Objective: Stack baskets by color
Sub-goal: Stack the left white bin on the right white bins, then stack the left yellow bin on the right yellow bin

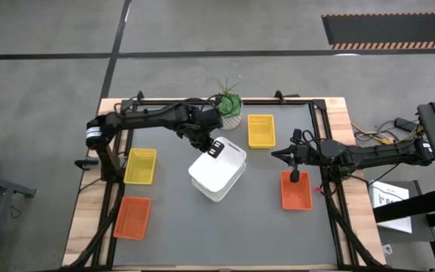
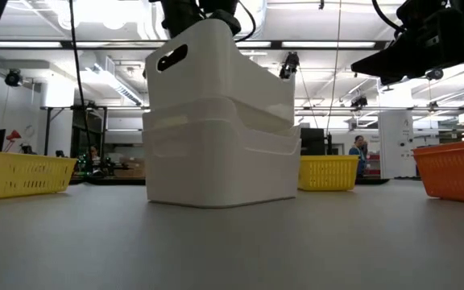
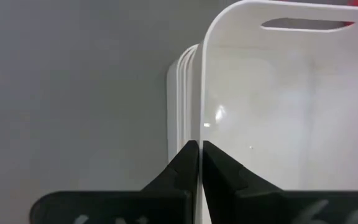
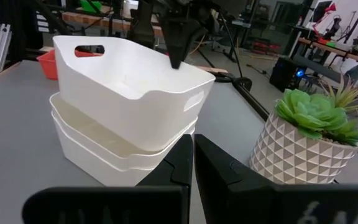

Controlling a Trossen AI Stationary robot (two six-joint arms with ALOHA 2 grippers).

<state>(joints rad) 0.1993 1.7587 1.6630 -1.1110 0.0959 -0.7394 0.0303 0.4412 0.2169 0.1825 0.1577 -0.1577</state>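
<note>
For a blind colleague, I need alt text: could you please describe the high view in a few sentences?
Seen from above, the left gripper is shut on the rim of the top white basket, tilted on a white stack mid-table. The right gripper waits shut above an orange basket. Two yellow baskets, another orange basket and a potted plant stand around.

High view: straight down over the whole table (image 1: 225,227), white basket stack (image 1: 217,175) near centre. Low view: tabletop height, level, close to the stack (image 2: 222,121), room behind. Left wrist: tight on the stack's rim (image 3: 278,93). Right wrist: faces the stack (image 4: 126,106) from a bit further off. All four share the stack.
</note>
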